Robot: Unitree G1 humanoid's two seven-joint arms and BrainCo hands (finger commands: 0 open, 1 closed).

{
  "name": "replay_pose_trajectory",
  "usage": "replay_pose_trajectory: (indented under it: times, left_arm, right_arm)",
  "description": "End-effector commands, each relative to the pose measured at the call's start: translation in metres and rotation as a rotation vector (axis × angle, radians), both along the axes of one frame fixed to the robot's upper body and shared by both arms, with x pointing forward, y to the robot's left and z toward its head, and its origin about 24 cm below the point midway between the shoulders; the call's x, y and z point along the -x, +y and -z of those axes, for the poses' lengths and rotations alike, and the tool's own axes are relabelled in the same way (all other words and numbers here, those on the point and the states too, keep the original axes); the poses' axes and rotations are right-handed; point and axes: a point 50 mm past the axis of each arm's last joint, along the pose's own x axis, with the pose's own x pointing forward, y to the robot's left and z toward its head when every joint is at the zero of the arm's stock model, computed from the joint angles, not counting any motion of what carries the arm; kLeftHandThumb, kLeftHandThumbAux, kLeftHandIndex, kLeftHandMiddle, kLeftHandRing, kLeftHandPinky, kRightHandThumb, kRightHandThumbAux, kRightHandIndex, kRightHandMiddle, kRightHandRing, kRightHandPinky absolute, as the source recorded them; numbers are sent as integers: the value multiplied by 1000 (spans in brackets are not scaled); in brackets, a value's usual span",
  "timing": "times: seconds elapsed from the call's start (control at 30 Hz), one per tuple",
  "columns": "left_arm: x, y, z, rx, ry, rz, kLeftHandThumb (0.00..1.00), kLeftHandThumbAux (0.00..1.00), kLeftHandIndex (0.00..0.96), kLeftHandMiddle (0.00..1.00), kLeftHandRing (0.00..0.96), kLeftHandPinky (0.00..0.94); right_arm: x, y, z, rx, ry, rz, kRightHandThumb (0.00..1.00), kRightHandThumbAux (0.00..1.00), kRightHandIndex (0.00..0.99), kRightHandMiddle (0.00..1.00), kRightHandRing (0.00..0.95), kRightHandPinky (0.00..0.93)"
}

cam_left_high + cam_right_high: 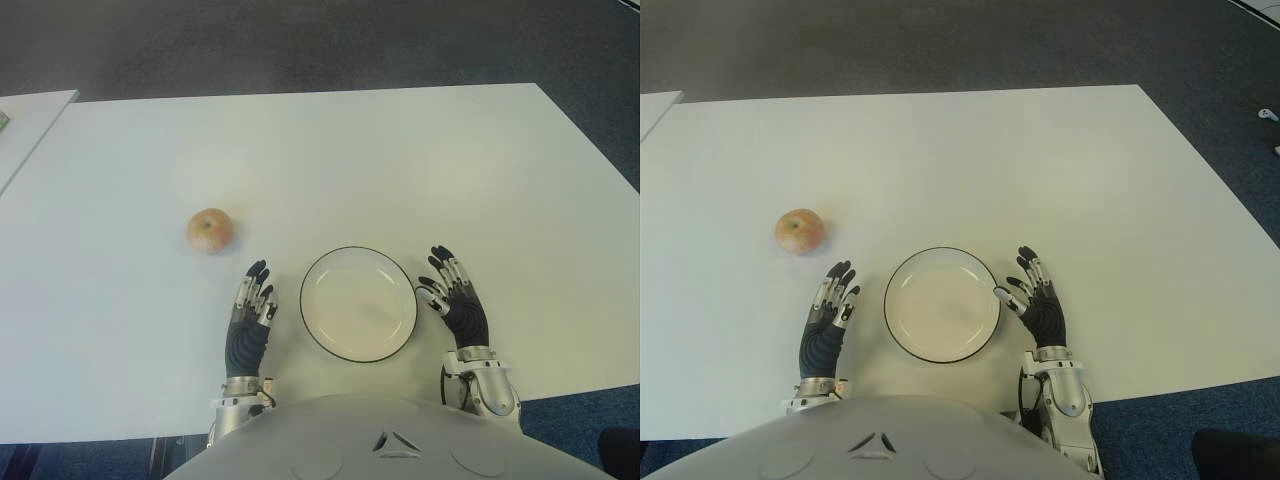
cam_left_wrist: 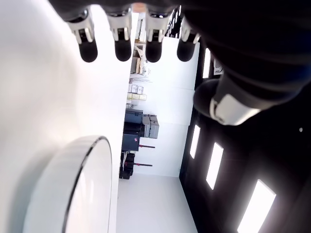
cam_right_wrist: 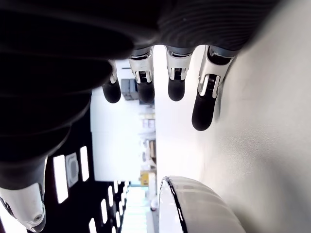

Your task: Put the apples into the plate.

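— On the white table (image 1: 400,150), where's the fruit?
— One round red-yellow apple (image 1: 210,230) lies ahead-left of the left hand (image 1: 250,320); the white black-rimmed ceramic plate (image 1: 358,303) sits empty between it and the right hand (image 1: 455,300); both hands' fingers spread, holding nothing.
— Next?
— Probably a left reach (nothing grasped yet); wrist views show only the plate's rim and, in the left one, a bit of the apple.

Item count: one apple, one plate, two robot hands, two counters.

You have one apple (image 1: 210,231) on the main counter (image 1: 400,160) and one plate (image 1: 358,303), white with a dark rim, holding nothing. You have two robot hands in view: one left robot hand (image 1: 250,320) beside the plate on its left, and one right robot hand (image 1: 456,298) beside the plate on its right, each with fingers extended and holding nothing. You can also see the corner of one second counter (image 1: 30,115) at the far left.
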Motion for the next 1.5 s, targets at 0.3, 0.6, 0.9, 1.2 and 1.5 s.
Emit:
replay_pose_trajectory:
  times: [0.3,0.6,0.9,1.2,1.5]
  left_arm:
    - [-4,11,-11,-3,-19,2,176,485,87,27,0,6]
    - [-15,49,-59,-414,-175,-42,180,536,51,23,8,31]
    - [-44,69,-101,-1175,-452,-36,237,496,42,33,24,34]
    - [-92,108,-120,-1756,-400,-56,259,370,63,15,1,8]
    - [-109,121,-112,-1931,-285,18,228,295,61,2,0,0]
  right_arm:
    - [7,-1,14,-8,94,2,72,654,0,0,0,0]
    - [6,-2,18,-12,112,4,90,647,0,0,0,0]
    - [2,-2,21,-15,116,3,98,639,0,0,0,0]
    - [0,-1,25,-23,119,3,102,643,0,0,0,0]
    - [0,-5,25,4,114,6,88,643,0,0,0,0]
